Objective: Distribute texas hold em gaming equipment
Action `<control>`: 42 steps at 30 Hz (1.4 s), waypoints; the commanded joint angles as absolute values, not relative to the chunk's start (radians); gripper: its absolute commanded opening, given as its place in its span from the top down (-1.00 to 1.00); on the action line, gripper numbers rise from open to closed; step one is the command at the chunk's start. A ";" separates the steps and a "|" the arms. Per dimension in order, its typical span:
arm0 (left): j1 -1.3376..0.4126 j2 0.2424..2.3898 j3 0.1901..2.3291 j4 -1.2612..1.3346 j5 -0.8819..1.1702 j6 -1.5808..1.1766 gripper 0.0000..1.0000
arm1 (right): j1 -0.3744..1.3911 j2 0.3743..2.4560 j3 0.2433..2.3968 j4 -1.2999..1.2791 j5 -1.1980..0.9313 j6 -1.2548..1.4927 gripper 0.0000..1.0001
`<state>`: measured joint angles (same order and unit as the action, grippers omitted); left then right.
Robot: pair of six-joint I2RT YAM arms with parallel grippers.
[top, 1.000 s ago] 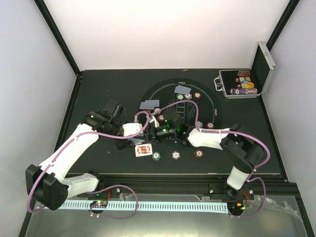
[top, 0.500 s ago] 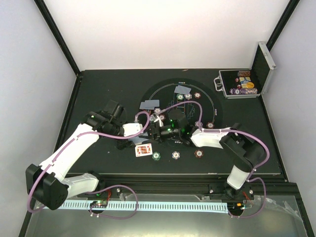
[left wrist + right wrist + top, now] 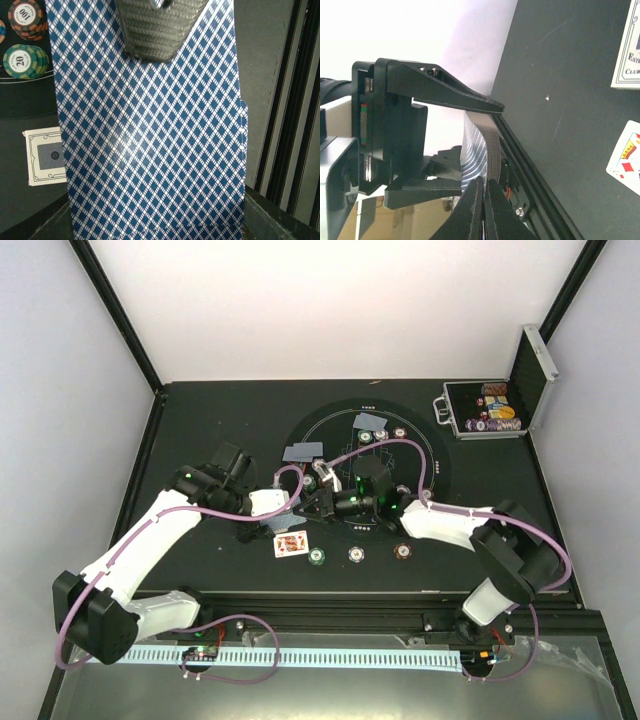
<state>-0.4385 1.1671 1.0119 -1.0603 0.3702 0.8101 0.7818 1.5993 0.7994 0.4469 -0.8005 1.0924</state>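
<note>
**White shells, black joints, purple cable**

On my feed the left arm [image 3: 150, 540] and right arm [image 3: 445, 523] both wear white link shells between black joint housings dotted with small green lights [image 3: 186, 477]. Purple cables [image 3: 395, 441] loop along them. The left finger [image 3: 155, 30] shows grey carbon weave, and the right fingers [image 3: 470, 215] are matte black.

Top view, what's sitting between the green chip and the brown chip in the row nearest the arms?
A single pale chip lies between the green chip and the brown chip; the top view shows it.
</note>
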 commanded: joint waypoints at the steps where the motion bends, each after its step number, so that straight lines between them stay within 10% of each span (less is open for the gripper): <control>1: -0.436 1.162 1.044 -1.058 0.393 0.816 0.97 | 0.762 1.559 0.781 0.360 -0.755 1.079 0.98; 31: -0.436 1.161 1.039 -1.060 0.382 0.822 0.97 | 0.069 1.247 0.466 -0.220 -0.632 0.646 0.96; 42: -0.435 1.166 1.040 -1.057 0.388 0.819 0.97 | 0.084 1.102 0.557 -0.438 -0.413 0.627 -0.09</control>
<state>-0.4385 1.1671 1.0119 -1.0592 0.3702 0.8108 0.0761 1.1831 0.4938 -0.3454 -0.5182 0.6361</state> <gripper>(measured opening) 0.665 0.511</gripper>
